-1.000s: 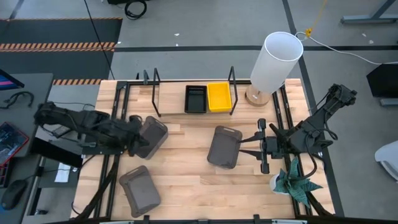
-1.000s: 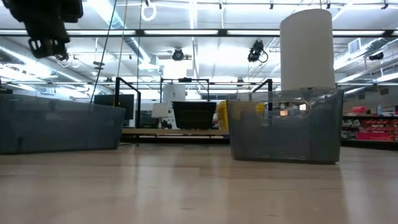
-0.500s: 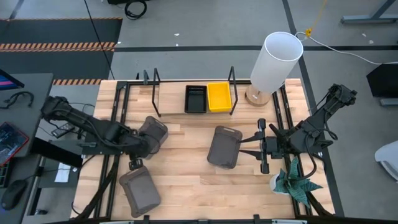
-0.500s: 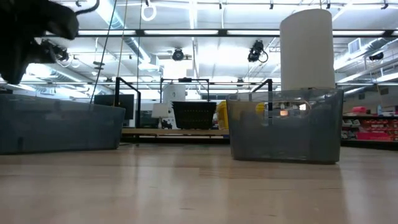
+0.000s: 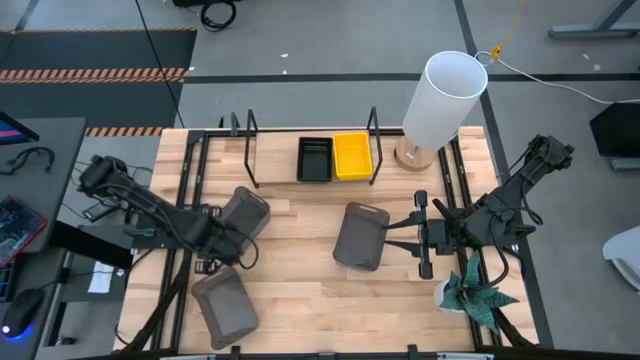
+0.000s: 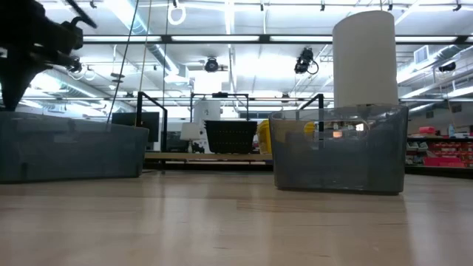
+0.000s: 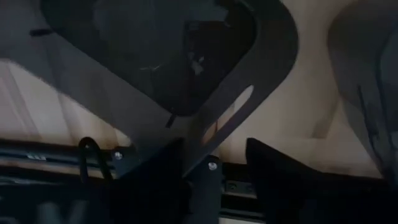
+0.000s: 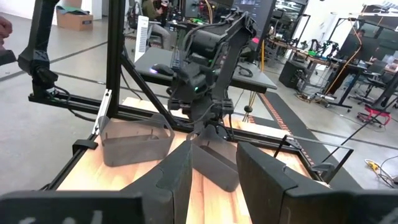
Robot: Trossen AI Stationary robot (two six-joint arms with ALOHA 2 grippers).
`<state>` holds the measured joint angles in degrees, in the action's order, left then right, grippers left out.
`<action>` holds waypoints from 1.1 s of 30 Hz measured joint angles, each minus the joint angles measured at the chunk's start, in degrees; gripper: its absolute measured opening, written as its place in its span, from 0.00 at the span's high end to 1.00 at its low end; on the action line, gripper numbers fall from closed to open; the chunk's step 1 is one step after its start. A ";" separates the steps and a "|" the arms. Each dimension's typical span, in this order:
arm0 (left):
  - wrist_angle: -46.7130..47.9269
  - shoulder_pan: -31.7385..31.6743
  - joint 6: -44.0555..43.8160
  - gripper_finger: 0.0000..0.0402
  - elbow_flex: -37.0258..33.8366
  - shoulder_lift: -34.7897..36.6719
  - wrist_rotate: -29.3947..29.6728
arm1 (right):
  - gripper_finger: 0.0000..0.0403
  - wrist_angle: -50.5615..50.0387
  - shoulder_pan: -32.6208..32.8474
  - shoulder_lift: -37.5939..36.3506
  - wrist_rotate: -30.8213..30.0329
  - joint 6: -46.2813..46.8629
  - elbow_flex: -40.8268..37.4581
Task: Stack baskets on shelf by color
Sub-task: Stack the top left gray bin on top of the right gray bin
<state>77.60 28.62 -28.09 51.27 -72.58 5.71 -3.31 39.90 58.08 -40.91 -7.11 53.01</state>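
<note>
Three gray baskets lie on the table: one near left (image 5: 225, 305), one further back (image 5: 246, 213), one in the middle (image 5: 360, 237). My left gripper (image 5: 225, 262) hangs open over the near end of the farther left basket, whose rounded rim (image 7: 249, 106) runs down between the fingers (image 7: 280, 180). My right gripper (image 5: 395, 240) is part open above the middle basket's right side. On the shelf (image 5: 275, 170) at the back stand a black basket (image 5: 314, 158) and a yellow basket (image 5: 352, 155), side by side. My left gripper has the farther left basket's rim between its spread fingers, coming from above; whether a finger touches the rim I cannot tell. My right gripper holds nothing, fingers level from the table's right. The middle basket's bottom (image 6: 336, 188) rests on the table, upright.
A tall white lamp (image 5: 443, 100) stands at the back right beside the shelf's black end loop (image 5: 374, 135). A green paper plant (image 5: 478, 297) sits at the near right. Black frame rails (image 5: 185, 200) run along the table's left and right sides. Bare wood lies between the baskets.
My left gripper has swung toward the table's near edge until it is over the farther left gray basket's near end, and opened. The right arm and all baskets have kept still.
</note>
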 joint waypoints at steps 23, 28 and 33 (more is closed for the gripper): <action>-7.93 1.08 8.22 0.61 -7.58 -8.15 1.19 | 0.68 0.00 0.00 0.02 0.02 -0.04 0.00; -12.03 1.08 7.92 0.74 -8.13 -8.08 1.34 | 0.68 0.08 0.00 0.02 0.02 -0.02 0.00; -13.25 1.10 7.81 0.95 -6.24 -8.08 1.13 | 0.68 0.09 0.00 0.02 0.03 -0.04 0.00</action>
<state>64.35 29.71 -20.27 45.02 -80.66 6.84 -3.22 39.90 58.11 -40.88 -7.16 53.01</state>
